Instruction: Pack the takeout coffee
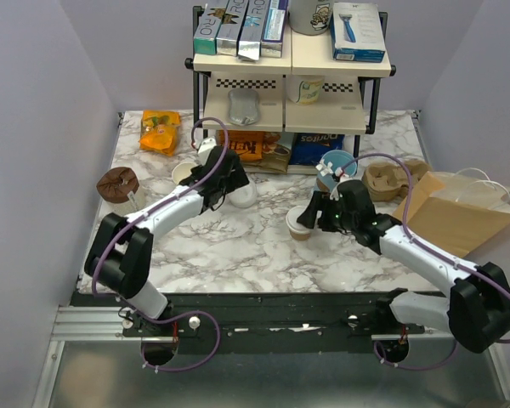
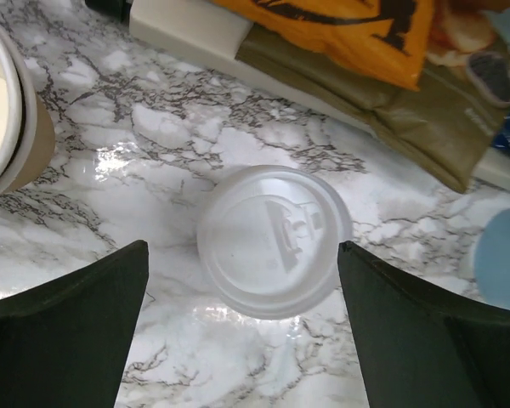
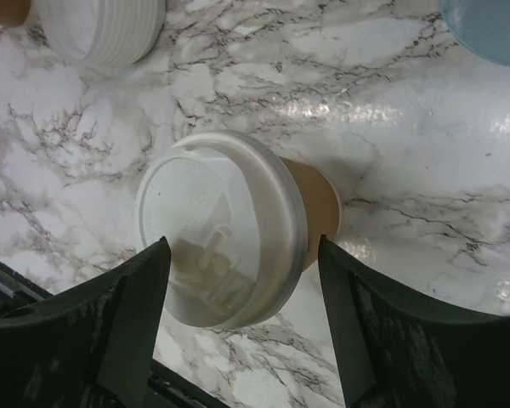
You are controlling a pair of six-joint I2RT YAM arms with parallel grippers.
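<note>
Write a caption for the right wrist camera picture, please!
Open right gripper straddles the white-lidded takeout coffee standing on the marble table.

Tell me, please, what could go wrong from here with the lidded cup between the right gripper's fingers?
1. The right gripper stands open around the takeout coffee, its jaws seemingly level with the white lid. Closing there might pop the lid off or tip the cup.
2. The light-blue cup stands close beside the right arm. A swing toward the brown paper bag could knock it over.
</note>
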